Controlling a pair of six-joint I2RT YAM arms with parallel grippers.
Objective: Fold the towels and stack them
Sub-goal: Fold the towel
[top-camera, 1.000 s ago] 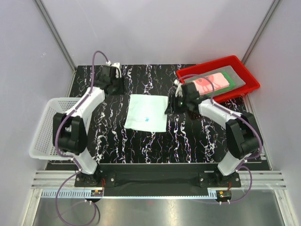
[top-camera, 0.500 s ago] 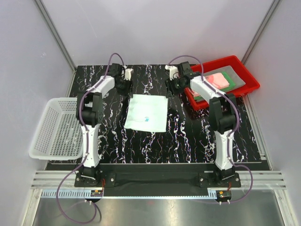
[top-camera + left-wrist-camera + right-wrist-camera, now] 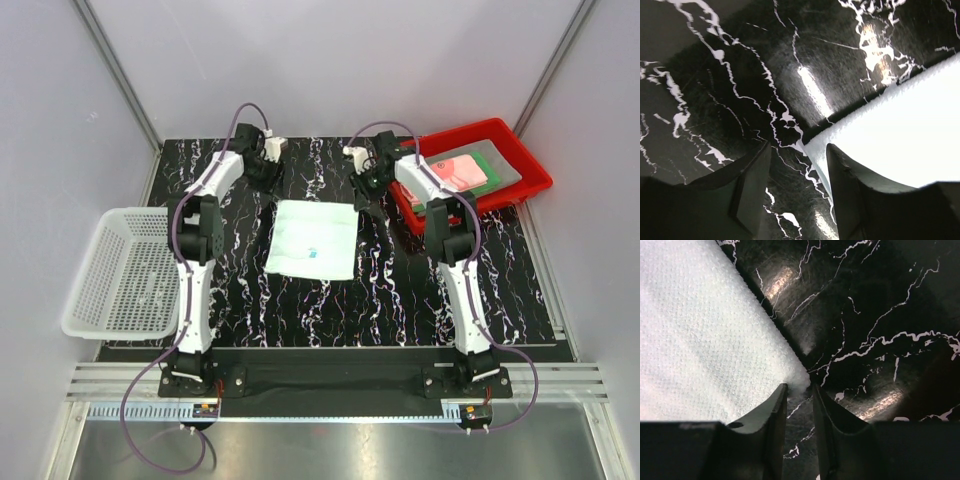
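The pale blue-white towel (image 3: pixel 312 240) lies flat in the middle of the black marbled table. My left gripper (image 3: pixel 268 180) is open at its far left corner. In the left wrist view (image 3: pixel 797 165) that corner of the towel (image 3: pixel 900 125) lies between the spread fingers (image 3: pixel 752 190). My right gripper (image 3: pixel 365 195) is at the far right corner. In the right wrist view (image 3: pixel 799 400) its jaws stand narrowly open, with the towel's (image 3: pixel 705 330) corner tip just at the fingertips (image 3: pixel 775 405). The pink towel (image 3: pixel 462 170) lies on the green (image 3: pixel 493 164) and grey (image 3: pixel 510 172) towels.
The red tray (image 3: pixel 530 185) at the back right holds the pink, green and grey towels, close to my right arm. A white lattice basket (image 3: pixel 125 270) stands at the table's left edge. Grey walls close in the back and both sides.
Both arms have stretched away from their bases. The left gripper moved right to the towel's far left corner, the right gripper moved up and left to its far right corner. The towel has not moved.
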